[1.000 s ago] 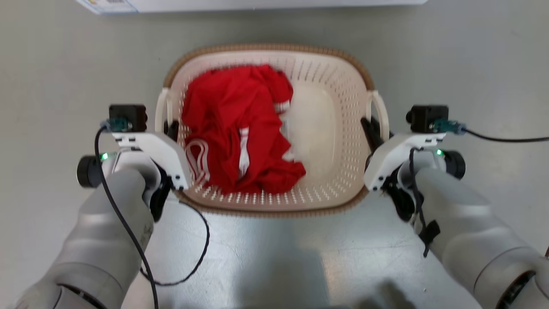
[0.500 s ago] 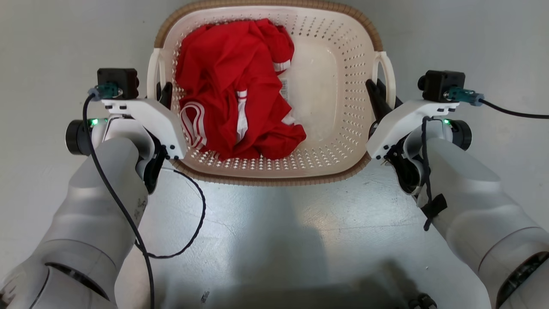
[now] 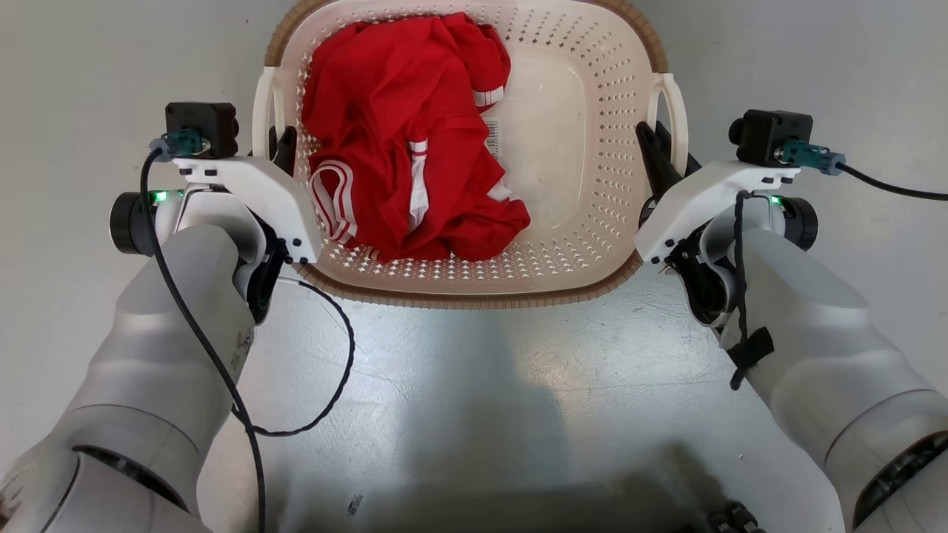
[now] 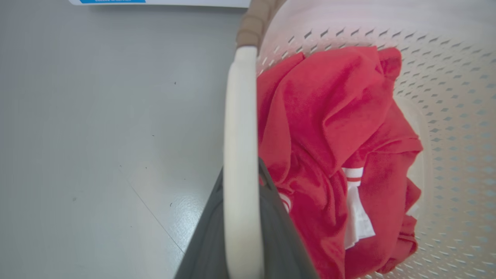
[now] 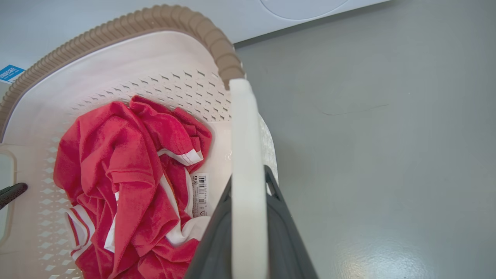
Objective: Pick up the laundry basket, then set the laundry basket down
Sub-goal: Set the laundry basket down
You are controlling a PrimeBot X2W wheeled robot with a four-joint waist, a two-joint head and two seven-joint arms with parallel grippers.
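The laundry basket point(image 3: 585, 215), cream-white with perforated sides and a brown rim, hangs between my two arms over the grey floor. A crumpled red garment point(image 3: 400, 148) with white stripes lies in its left half. My left gripper point(image 3: 280, 148) is shut on the basket's left white handle point(image 4: 240, 155), with a dark finger point(image 4: 209, 240) on each side. My right gripper point(image 3: 655, 152) is shut on the right white handle point(image 5: 246, 174) in the same way. The basket's far rim is cut off by the top edge of the head view.
Grey floor point(image 3: 474, 414) lies all around the basket. A white appliance front point(image 5: 302, 4) stands beyond the basket's far side, and a blue label point(image 5: 9, 71) shows near it. A black cable point(image 3: 326, 370) loops from my left arm.
The basket and both grippers now sit higher in the head view, and the basket looks larger. The white panel at the top edge has left the picture. Both grips are unchanged.
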